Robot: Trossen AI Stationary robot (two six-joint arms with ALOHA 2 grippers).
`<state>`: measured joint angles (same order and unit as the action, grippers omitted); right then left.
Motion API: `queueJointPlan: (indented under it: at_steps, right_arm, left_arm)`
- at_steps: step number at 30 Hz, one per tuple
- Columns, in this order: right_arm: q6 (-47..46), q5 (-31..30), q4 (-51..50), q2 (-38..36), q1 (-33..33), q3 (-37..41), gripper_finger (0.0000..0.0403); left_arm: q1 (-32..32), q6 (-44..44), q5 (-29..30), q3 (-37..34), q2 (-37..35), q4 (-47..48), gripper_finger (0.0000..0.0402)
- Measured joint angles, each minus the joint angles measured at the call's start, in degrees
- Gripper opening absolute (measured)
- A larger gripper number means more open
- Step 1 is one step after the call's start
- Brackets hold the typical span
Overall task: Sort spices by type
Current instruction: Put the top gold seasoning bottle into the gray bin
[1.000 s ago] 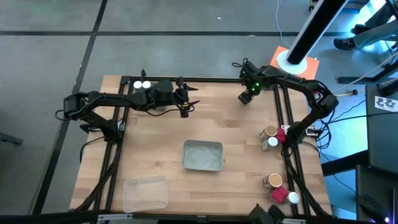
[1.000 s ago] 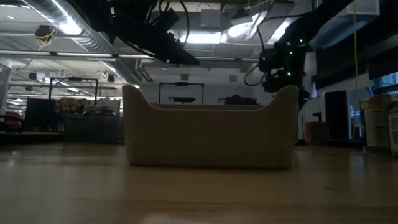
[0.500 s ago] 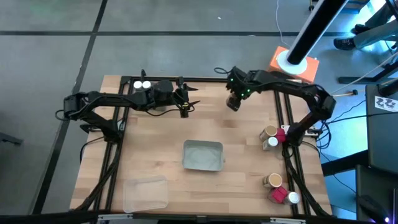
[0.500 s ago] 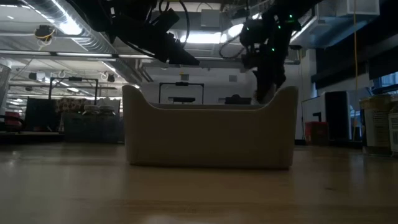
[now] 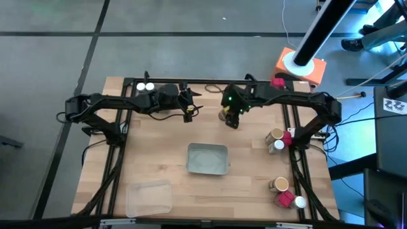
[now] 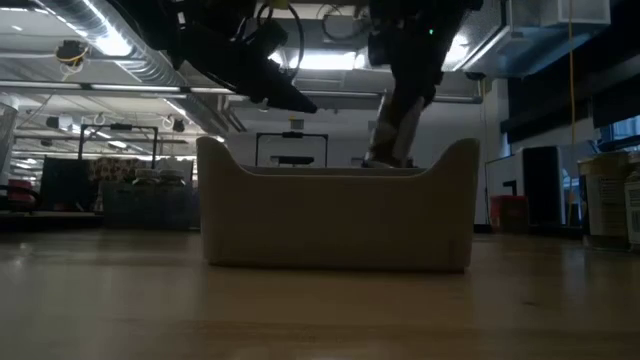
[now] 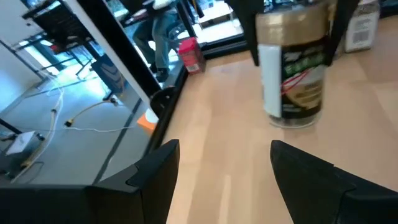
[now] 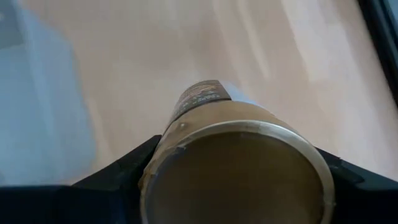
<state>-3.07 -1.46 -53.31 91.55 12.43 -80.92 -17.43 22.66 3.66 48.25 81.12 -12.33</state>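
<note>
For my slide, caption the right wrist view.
Right claw carrying a tan-lidded spice jar above the wooden table.

The grey tray (image 6: 335, 215) hides the base of the tan-lidded jar (image 6: 392, 125) in the low view.

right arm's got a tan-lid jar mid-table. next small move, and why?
Probably keep carrying it toward the grey tray. The right tool grips a tan-lidded jar and holds it in front of the left tool's open fingers; the grey tray sits nearer the front, and two white caps lie by the left arm. A drop-off at the tray looks likely.
</note>
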Motion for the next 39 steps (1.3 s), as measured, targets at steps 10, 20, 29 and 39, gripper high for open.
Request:
queueJointPlan:
  at_steps: [10, 20, 29, 39]
  right_arm:
    - [-1.9, 1.1, 0.8, 0.0, -10.4, -0.8, 0.0284]
    - [-4.2, 1.1, 4.5, 0.0, -17.5, -0.8, 0.0284]
    - [-5.1, 2.8, 10.6, 0.4, -19.3, -0.8, 0.0284]
    - [-3.2, 5.2, 10.4, 5.0, -19.2, -6.1, 0.0284]
  left_arm:
    - [4.8, -0.9, 4.4, 0.0, -2.9, 4.7, 0.0239]
    - [7.7, -4.0, 5.2, 0.0, -7.4, 12.4, 0.0239]
    - [9.3, -6.8, 5.2, 0.0, -7.7, 17.1, 0.0239]
    - [11.2, -6.2, 5.1, 0.0, -8.5, 21.7, 0.0239]
